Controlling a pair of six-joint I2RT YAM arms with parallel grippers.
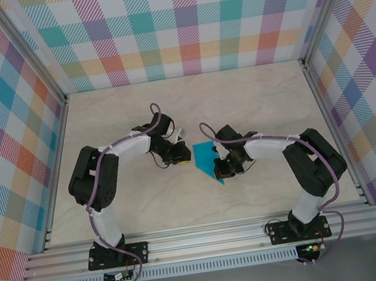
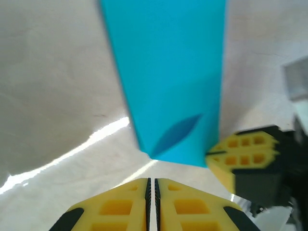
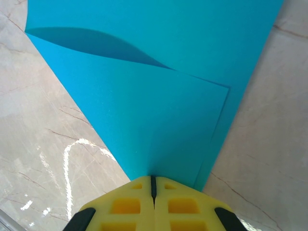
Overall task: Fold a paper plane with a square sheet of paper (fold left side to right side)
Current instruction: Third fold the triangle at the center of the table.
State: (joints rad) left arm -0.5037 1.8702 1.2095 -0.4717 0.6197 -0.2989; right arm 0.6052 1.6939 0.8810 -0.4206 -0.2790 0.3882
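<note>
The sheet of paper [image 1: 206,157] lies on the table [image 1: 123,121], between the two grippers. It is already folded. The right wrist view shows an upper layer [image 3: 159,120] resting on a lower one. The upper layer's far part bulges slightly and casts a curved shadow.

Left gripper [image 1: 183,156]: positioned just to the left of the sheet. In the left wrist view its yellow fingers [image 2: 120,207] are slightly apart, with only a narrow gap between them. They hold nothing. A strip of bare table separates the fingertips from the nearest corner of the sheet [image 2: 168,72].

Right gripper [image 1: 224,169]: positioned at the right near edge of the sheet. Its fingers [image 3: 125,204] are closed flush against each other. A pointed corner of the sheet runs up to the fingertips. It cannot be told whether that corner is pinched between them or only pressed. In the left wrist view one of these fingers [image 2: 245,153] touches the sheet's edge.
</note>
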